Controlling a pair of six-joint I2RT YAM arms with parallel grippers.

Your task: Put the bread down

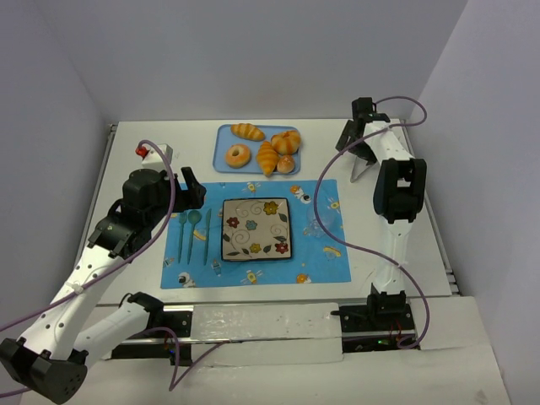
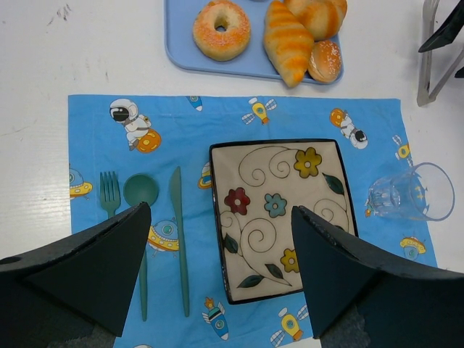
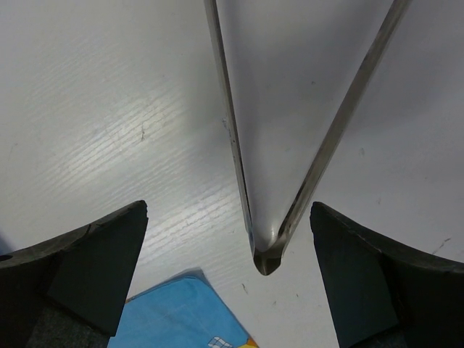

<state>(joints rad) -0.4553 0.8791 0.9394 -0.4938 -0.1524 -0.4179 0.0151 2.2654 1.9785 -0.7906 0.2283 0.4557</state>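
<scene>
Bread (image 2: 325, 60) sits at tray (image 2: 181, 54) near-right corner; roundish, no long axis. Right pincer (image 3: 228, 232) wide, empty, over tongs (image 3: 266, 259) right of tray: nearer arm. Left pincer (image 2: 221, 239) wide, empty.

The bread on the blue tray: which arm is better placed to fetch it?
Probably the right. The right gripper, open, hangs above the tongs, on the side of the tray where the bread lies. The left gripper, also open, is over the placemat, farther away.
</scene>
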